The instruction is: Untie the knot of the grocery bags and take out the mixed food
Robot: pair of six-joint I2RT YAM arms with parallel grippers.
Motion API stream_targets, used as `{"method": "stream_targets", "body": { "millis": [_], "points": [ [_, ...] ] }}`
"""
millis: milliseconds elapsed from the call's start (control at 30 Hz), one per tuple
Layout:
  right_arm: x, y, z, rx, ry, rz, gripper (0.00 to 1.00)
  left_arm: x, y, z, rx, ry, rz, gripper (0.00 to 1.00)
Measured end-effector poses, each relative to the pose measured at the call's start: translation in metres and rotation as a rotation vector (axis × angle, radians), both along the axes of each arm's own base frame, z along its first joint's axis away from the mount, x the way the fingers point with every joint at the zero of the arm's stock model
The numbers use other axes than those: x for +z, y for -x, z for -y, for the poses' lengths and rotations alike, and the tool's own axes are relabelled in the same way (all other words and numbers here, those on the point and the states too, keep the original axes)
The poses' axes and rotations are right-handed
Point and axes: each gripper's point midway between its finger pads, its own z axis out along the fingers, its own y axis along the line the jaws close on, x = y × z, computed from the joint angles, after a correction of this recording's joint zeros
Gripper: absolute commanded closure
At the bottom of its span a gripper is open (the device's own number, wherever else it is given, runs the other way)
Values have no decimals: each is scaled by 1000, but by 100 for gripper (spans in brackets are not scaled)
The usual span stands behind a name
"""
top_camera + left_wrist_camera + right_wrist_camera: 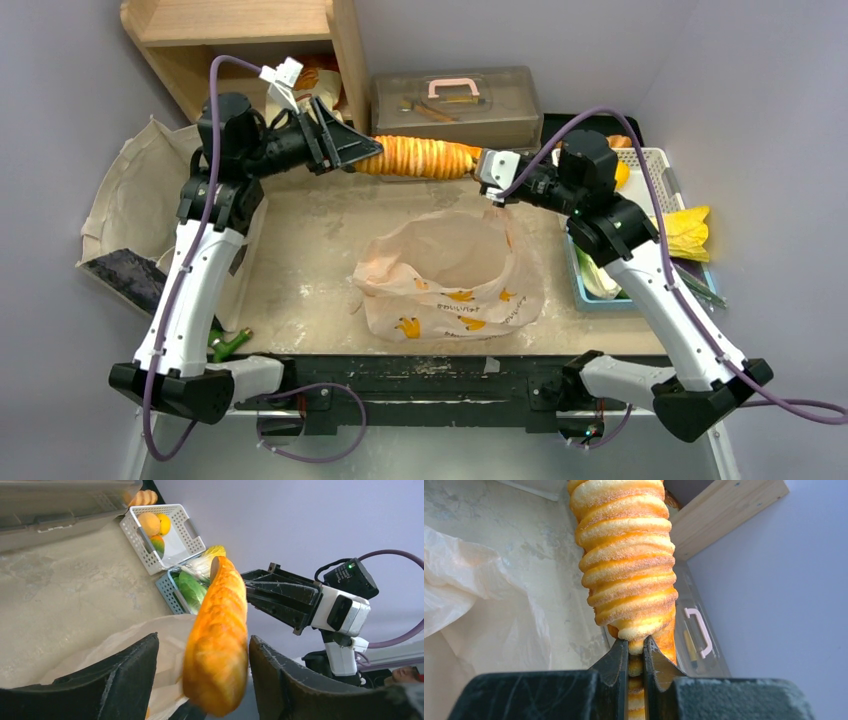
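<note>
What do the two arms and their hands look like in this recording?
The left arm and right arm are alike: white shells, black joints and bases, a purple cable looping along each. The left hand and right hand have black wedge-shaped fingers; the right one's body is white.

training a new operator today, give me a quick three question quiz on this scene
1. Fill in: the grocery bag lies on the table with its mouth ____.
2. True or false: the right fingers are shut on one end of the long orange food.
3. The left fingers are: A) clamped on the bag B) apart, either side of the food's other end C) inside a basket.
Key: 1 open; 2 true; 3 B.
</note>
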Motion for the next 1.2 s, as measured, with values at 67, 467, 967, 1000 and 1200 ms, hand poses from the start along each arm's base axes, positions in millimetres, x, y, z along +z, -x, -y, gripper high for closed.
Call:
{"method": "stream_targets", "body": {
  "millis": [67,467,967,1000,1200],
  "points": [
    [-1,-3,-8,19,0,7,100,-2,-4,4,-19,14,-16,54],
    [-18,-49,-55,49,44,-32,18,-8,-17,7,-55,37,-53,100],
    [30,2,-142,257,-16,-38,29,3,-13,7,-67,56,-16,100],
    [26,0,-143,248,-5,-45,30,4,-13,7,-67,56,-14,100],
    [13,-10,-148,190,69,-18,52,5,-8,5,-60,54,-14,100]
  ]
}}
